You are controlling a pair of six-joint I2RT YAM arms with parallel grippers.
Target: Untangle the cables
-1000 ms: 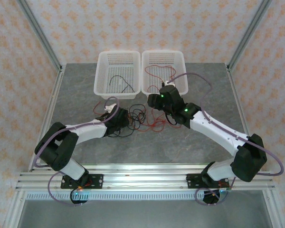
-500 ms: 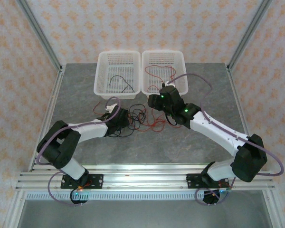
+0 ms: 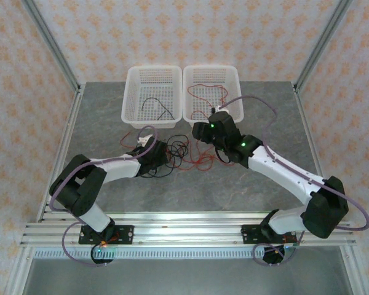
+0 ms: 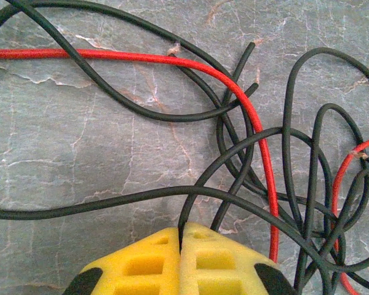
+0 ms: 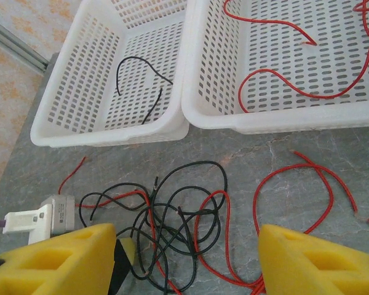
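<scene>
A loose tangle of thin red and black cables (image 3: pixel 178 155) lies on the grey table (image 3: pixel 234 190), just in front of two white baskets. The left basket (image 5: pixel 67 104) holds a single black strand (image 5: pixel 119 77). The right basket (image 5: pixel 283 120) holds red strands (image 5: pixel 261 72).

The left gripper (image 4: pixel 181 239) is low at the tangle's left edge. Its yellow fingers are clenched together on a black cable (image 4: pixel 183 215) that runs into the seam between them. The right gripper (image 5: pixel 187 261) hangs above the tangle with its fingers spread wide, grasping nothing.

The step in hand looks like drawing that black cable free. It would go best pulled slowly and away from the knot. A red cable (image 4: pixel 111 56) threads through the same loops and is likely to drag along. The right gripper could press down the rest of the heap so only one strand moves.

Several things are hard to make out. The pinch point is buried in the seam, so it appears to be one strand, though a second black loop passes just beside the fingers. Which loops cross over and which under is unclear. The black loops run past the edges of the left wrist view, so the ends of the pinched cable cannot be traced.
</scene>
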